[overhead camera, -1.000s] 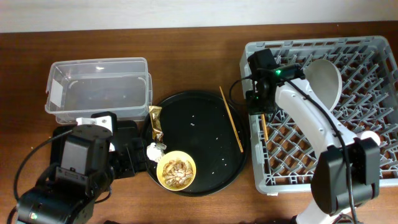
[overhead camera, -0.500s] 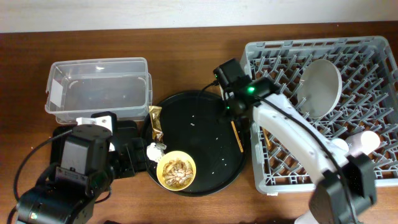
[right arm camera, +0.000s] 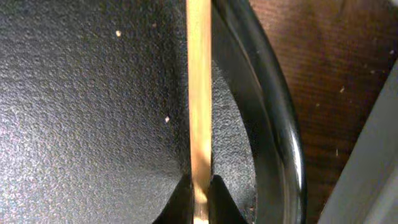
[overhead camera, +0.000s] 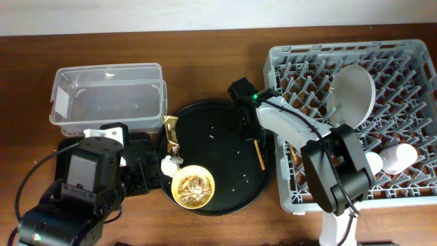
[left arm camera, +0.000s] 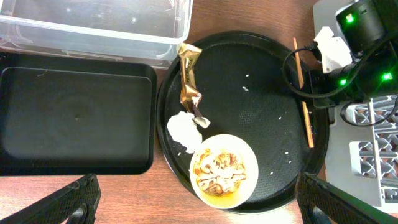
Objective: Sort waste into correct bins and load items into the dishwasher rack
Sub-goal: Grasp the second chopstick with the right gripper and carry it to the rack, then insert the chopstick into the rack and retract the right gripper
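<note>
My right gripper (right arm camera: pixel 200 194) is shut on a wooden chopstick (right arm camera: pixel 199 87) that lies near the right rim of the round black tray (overhead camera: pixel 225 198); in the overhead view the gripper (overhead camera: pixel 246 117) hides its upper half and the lower end (overhead camera: pixel 260 154) shows. A second chopstick (overhead camera: pixel 291 146) lies in the grey dishwasher rack (overhead camera: pixel 416 55), which also holds the pale plate (overhead camera: pixel 351 96) and a cup (overhead camera: pixel 399 158). The yellow bowl (left arm camera: pixel 224 171) holds food scraps. The white tissue (left arm camera: pixel 180 129) and gold wrapper (left arm camera: pixel 189 78) lie beside it. My left gripper (left arm camera: pixel 199 208) is open and empty to the left of the bowl.
The clear tub (overhead camera: pixel 109 96) stands at the back left, and the shallow black rectangular tray (left arm camera: pixel 74 112) lies in front of it. Rice grains dot the round tray. The rack's left wall is close to the right of the held chopstick.
My right arm has swung left from the rack to the round tray and closed on the chopstick lying there. One chopstick stayed in the rack. The left arm has not moved.
</note>
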Motion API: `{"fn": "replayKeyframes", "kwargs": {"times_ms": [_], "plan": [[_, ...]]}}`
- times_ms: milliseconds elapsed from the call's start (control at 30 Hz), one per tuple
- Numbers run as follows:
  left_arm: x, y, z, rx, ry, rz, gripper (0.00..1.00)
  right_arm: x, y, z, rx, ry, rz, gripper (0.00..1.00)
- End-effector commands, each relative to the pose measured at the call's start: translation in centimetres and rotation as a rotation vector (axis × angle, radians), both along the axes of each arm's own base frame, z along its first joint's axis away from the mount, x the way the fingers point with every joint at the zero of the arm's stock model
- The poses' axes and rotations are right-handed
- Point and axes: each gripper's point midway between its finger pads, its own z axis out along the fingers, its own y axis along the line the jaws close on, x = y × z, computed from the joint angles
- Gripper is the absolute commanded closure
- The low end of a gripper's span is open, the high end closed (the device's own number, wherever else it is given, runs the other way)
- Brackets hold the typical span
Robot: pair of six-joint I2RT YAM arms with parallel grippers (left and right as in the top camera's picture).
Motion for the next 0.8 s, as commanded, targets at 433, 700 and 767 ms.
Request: {"fn": "replayKeyframes", "kwargs": {"times_ms": [433, 700, 767], "plan": [[-0.1, 0.2, 0.1, 0.002, 0.001, 0.012, 0.00, 3.9, -9.6, 12.5, -0.047, -0.274, -0.129, 0.96], [-0.4, 0.3, -0.2, 0.008, 0.018, 0.012, 0.00, -0.5, -5.7, 26.8, 0.301, -0.448, -0.044, 0.41], [-0.4, 0.3, -0.2, 0.008, 0.018, 0.012, 0.00, -3.9, -5.2, 31.4, 0.404, -0.543, -0.001, 0.40]]}}
